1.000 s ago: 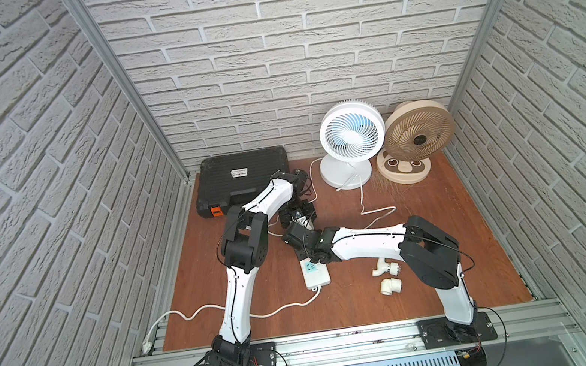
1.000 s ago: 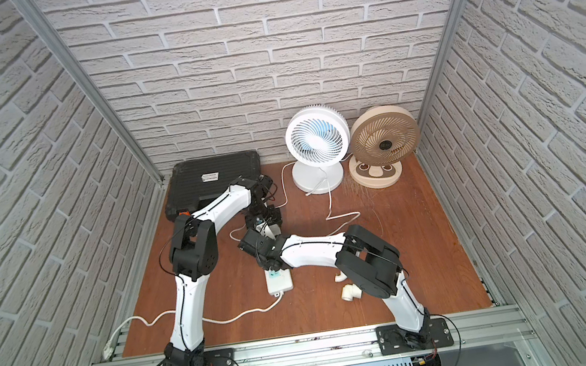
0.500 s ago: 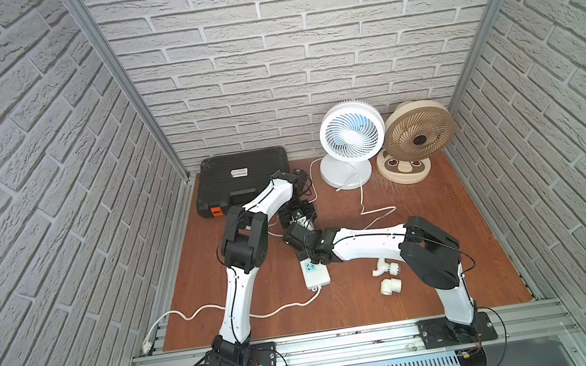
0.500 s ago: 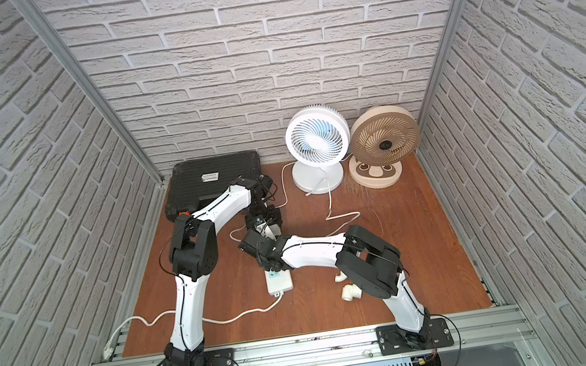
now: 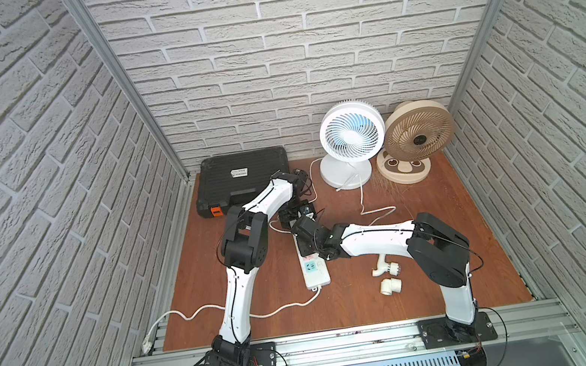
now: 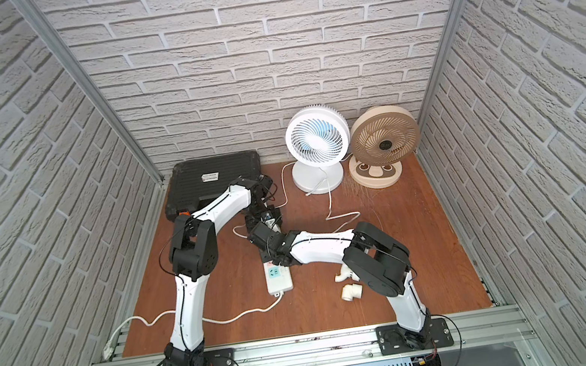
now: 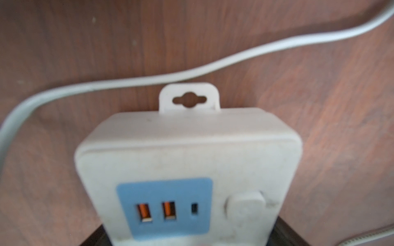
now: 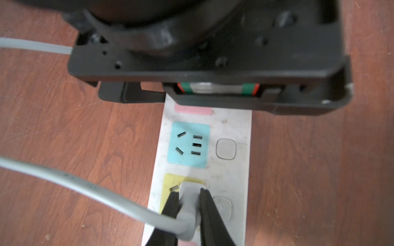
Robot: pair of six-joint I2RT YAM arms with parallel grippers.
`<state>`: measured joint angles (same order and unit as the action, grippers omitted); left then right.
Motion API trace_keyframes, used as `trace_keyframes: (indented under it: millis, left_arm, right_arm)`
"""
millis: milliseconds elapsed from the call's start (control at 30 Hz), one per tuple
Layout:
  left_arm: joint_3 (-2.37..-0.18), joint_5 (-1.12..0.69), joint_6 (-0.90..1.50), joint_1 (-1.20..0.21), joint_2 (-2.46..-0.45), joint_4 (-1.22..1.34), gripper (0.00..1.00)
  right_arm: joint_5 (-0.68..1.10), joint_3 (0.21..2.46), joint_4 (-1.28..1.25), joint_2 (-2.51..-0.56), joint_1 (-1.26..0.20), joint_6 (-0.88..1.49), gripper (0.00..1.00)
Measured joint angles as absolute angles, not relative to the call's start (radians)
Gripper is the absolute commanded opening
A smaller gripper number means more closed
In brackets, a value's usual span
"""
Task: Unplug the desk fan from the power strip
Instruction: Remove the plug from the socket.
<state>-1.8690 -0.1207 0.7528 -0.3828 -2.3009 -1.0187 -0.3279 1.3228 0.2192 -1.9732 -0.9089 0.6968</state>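
The white power strip lies lengthways on the wooden table in both top views. My right gripper is shut on a grey-white plug that sits at the strip's yellow socket. The plug's cord leads off sideways. My left gripper straddles the strip's far USB end, one dark finger against each long side. The white desk fan stands at the back wall, and its cord trails toward the arms.
A beige fan stands right of the white one. A black tool case fills the back left corner. Two white pipe fittings lie by the right arm. The strip's own cord runs along the front to the left edge.
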Motion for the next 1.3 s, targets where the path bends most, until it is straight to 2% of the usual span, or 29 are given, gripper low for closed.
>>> trace_keyframes:
  millis: [700,1000,1300]
  left_arm:
    - [-1.875,-0.123,0.751,-0.382,-2.301,-1.020,0.00]
    - [-1.875,-0.123,0.751,-0.382,-2.301,-1.020,0.00]
    - [-1.874,-0.123,0.751,-0.382,-2.301,-1.020,0.00]
  right_arm:
    - [-0.491,1.456,0.375,-2.044,-0.980,0.600,0.03]
    - [-0.466,1.438,0.351,-2.038,-0.965,0.613,0.03]
    - [-0.335,1.353,0.263,-1.982,-0.910,0.687,0.02]
